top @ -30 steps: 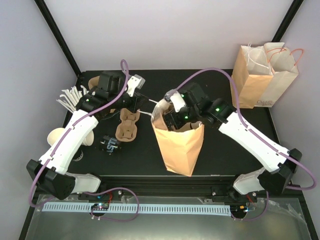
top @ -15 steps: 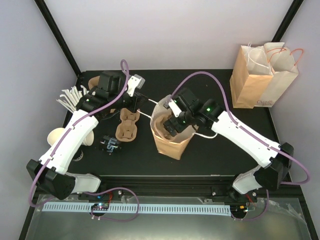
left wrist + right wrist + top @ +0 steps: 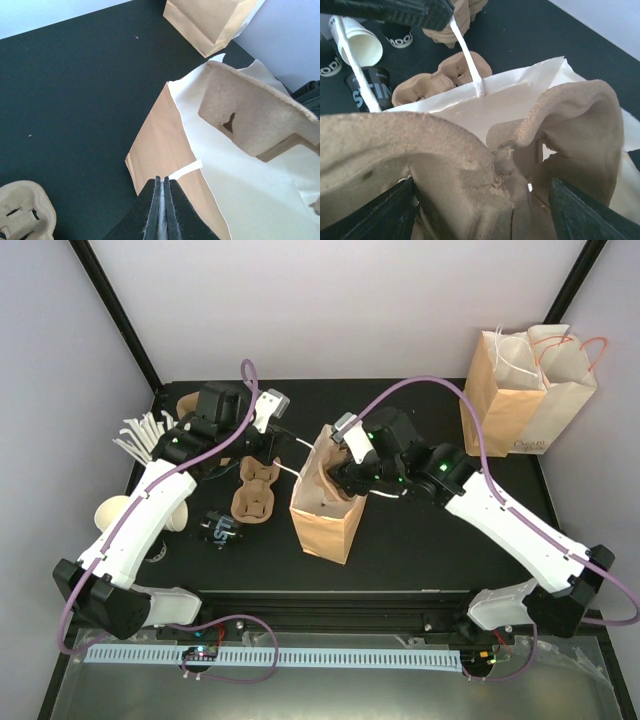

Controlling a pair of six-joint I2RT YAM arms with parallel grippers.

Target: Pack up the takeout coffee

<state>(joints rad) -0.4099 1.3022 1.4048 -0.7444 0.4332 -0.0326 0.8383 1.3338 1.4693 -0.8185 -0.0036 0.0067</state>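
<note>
The takeout coffee [image 3: 220, 530] lies on its side on the black table left of the brown paper bag [image 3: 322, 510]; its black printed band also shows in the right wrist view [image 3: 367, 90]. My left gripper [image 3: 161, 182] is shut on the bag's white handle strip [image 3: 186, 170], holding the bag's mouth open. My right gripper [image 3: 480, 200] reaches into the mouth of the bag [image 3: 520, 80], shut on a brown pulp cup carrier [image 3: 450, 150] that fills the gap between its fingers. That carrier [image 3: 255, 120] stands tilted inside the bag [image 3: 165, 145].
A spare pulp carrier [image 3: 255, 490] lies between the left arm and the bag. A lidless white cup [image 3: 120, 510] and white utensils [image 3: 140, 435] sit at the far left. A second paper bag [image 3: 525, 390] stands at the back right.
The bag has shifted left and leans over. My right gripper has moved with the carrier in the bag's mouth, and its jaws have narrowed on the carrier. The left arm stayed put.
</note>
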